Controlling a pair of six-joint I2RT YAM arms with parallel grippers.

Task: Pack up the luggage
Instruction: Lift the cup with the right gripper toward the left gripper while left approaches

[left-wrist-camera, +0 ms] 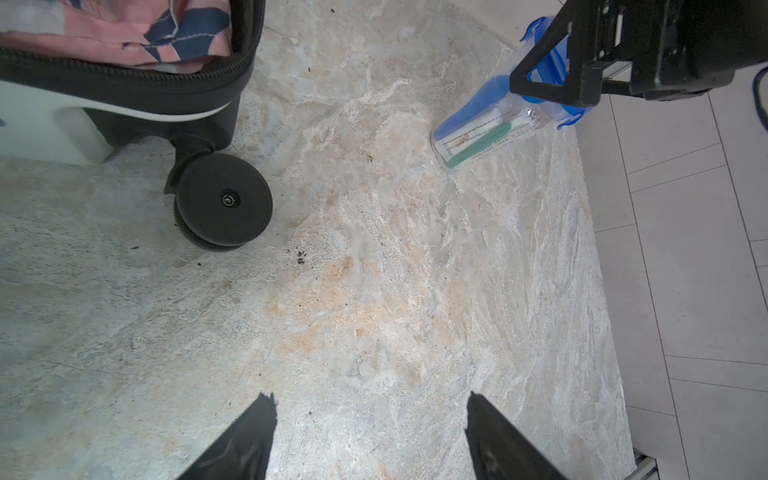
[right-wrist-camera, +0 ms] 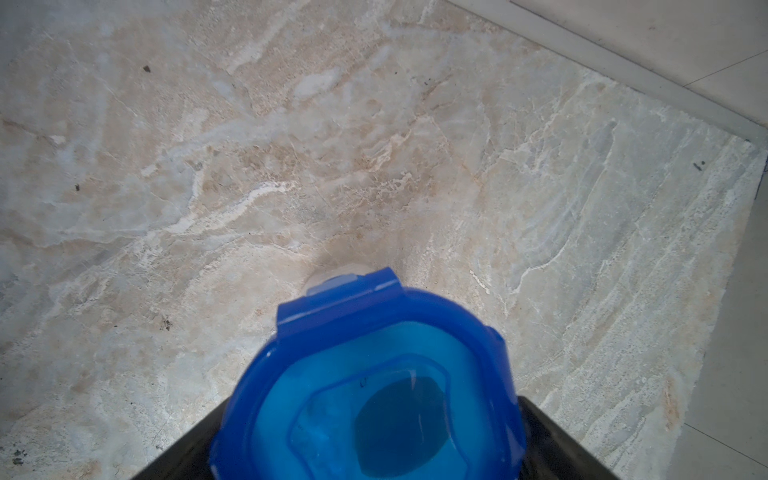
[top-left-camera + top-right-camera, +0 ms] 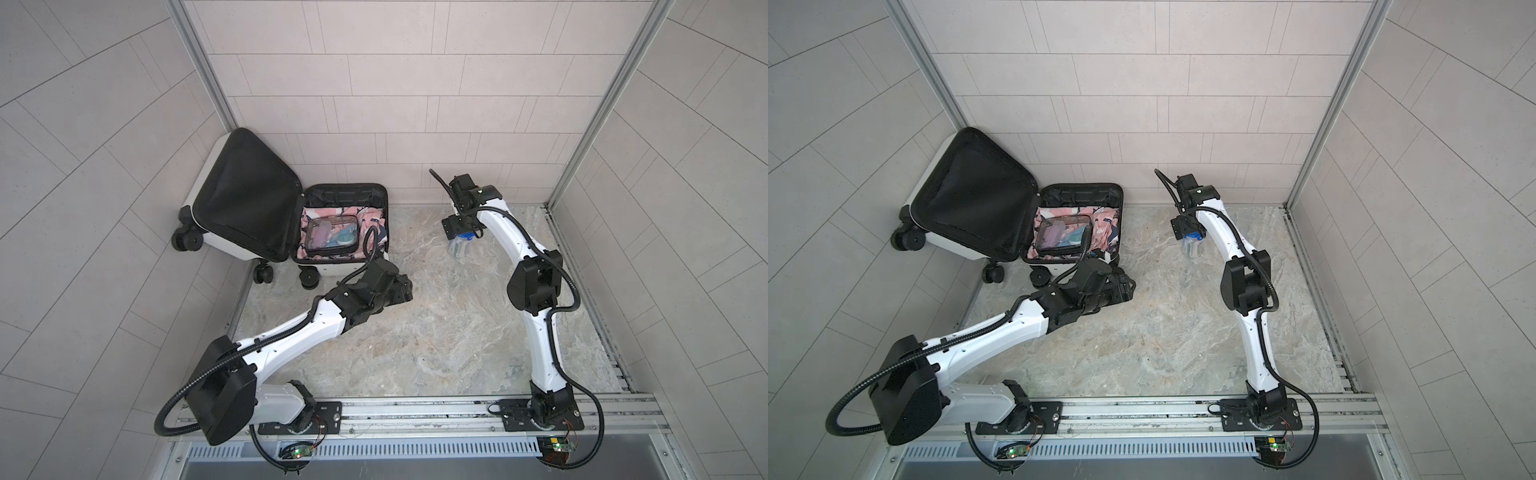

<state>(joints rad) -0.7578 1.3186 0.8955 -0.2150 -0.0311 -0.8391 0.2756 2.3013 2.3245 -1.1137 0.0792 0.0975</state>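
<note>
At the upper left of both top views the luggage (image 3: 245, 195) lies open on the table (image 3: 415, 332). Its black-lined lid leans back toward the wall, and a clear pouch (image 3: 330, 237) rests on pink patterned cloth (image 3: 376, 218) in the base. I judge the shell stiff and fairly light, and its spinner wheels (image 1: 224, 199) may let it skate under a push. I would take the lid by its free upper rim and swing it over, not shove the body.

Below and right of the case, my left gripper (image 1: 370, 402) hangs over bare table with its fingers apart and nothing between them.

Toward the upper right, my right gripper (image 3: 462, 232) straddles a clear container (image 3: 458, 248) with a blue lid (image 2: 370, 374). The fingers stand wide on either side. Whether they press on it I cannot tell.
</note>
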